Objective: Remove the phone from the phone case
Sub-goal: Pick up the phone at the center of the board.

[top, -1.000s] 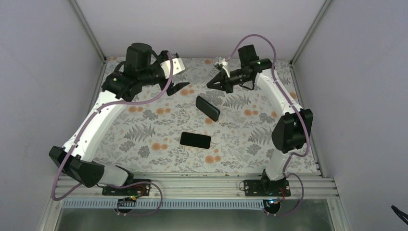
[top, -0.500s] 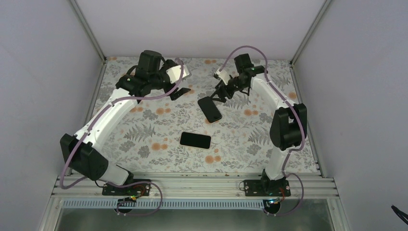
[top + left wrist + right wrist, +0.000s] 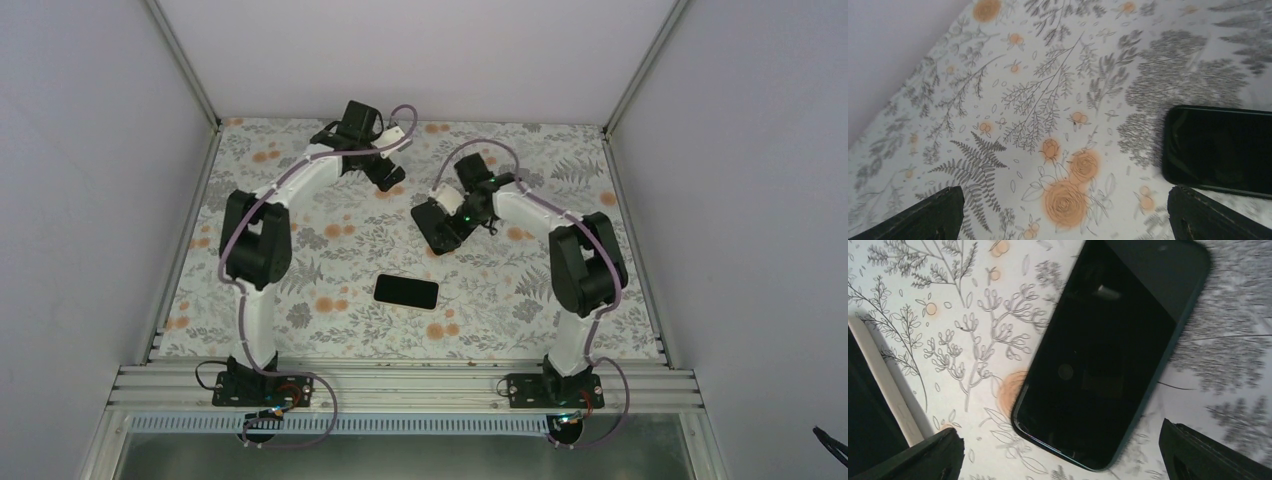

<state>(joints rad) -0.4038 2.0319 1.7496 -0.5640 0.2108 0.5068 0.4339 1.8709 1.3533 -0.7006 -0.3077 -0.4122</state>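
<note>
Right wrist view: right tool (image 3: pixel 1060 454), fingers apart, hovers over the cased phone (image 3: pixel 1108 350) near the middle of the counter (image 3: pixel 963 305); left tool (image 3: pixel 1063 215) likewise apart. Best pinch its rim squarely, sparing the screen.

top external: high behind the arm bases (image 3: pixel 262 385), looking down over whole table (image 3: pixel 300 290) | left wrist: close, facing the table | right wrist: closer, over dark device (image 3: pixel 1108 350), shared with top

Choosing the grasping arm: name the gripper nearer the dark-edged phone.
Right. The right gripper hangs open right above the dark-edged phone; the left gripper is apart, farther back to its left.
</note>
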